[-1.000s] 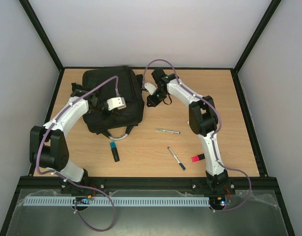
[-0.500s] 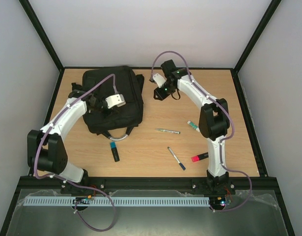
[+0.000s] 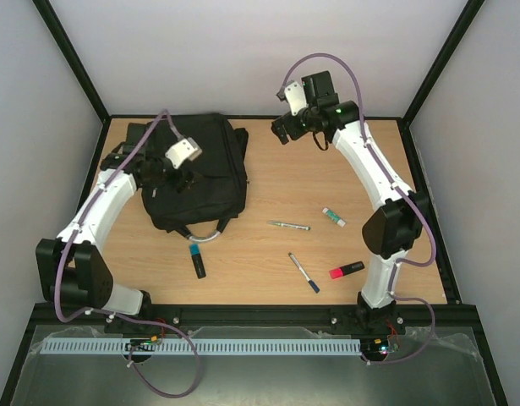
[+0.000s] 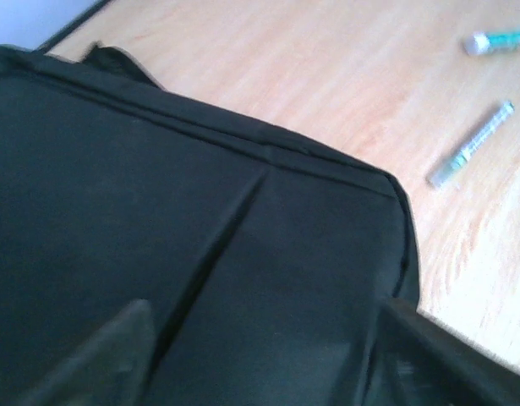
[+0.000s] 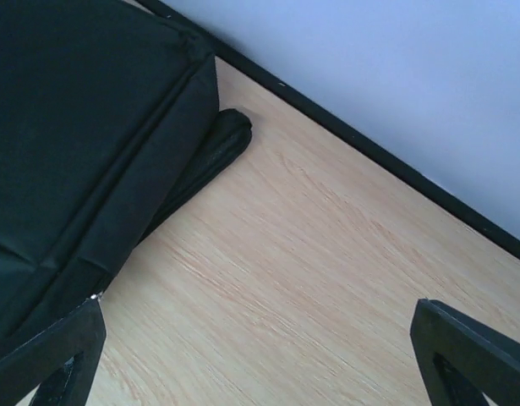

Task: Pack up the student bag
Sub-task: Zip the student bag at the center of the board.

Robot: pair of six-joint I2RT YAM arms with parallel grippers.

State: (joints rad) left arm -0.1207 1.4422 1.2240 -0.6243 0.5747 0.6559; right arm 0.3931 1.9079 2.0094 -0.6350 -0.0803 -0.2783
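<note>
Now, student bag (image 3: 217, 169): a large black soft fabric backpack lying flat on the far left part of the light wooden table (image 3: 293, 178), with its grey loop handle (image 3: 207, 237) toward the near side.
Bag against left fingers: the left gripper (image 4: 266, 309) hovers over the bag's left half. Black fabric fills the whole gap between its fingers (image 4: 116, 347); I cannot tell whether it is touching or just above.
Left fingers: fairly wide apart, holding nothing.
Bag against right fingers: the right gripper (image 5: 260, 309) hangs raised just right of the bag's far right corner. Only bare wood lies between its fingers (image 5: 462, 351), and the bag's edge sits outside that gap.
Right fingers: spread wide, empty.
Step in hand: probably fetching the loose stationery, since both grippers are empty. Whether a zip stands open cannot be told.
Doing it well: send the right arm near and right to the closest pieces, grip each across its narrow body, and keep the left arm by the bag to steady the opening.
Loose items: a slim silver pen (image 3: 289, 226), a white-and-green tube (image 3: 333, 216), a pink highlighter (image 3: 346, 271) and a blue-tipped pen (image 3: 303, 272) lie right of the bag. A dark marker with blue cap (image 3: 197, 260) lies just near of the handle.
</note>
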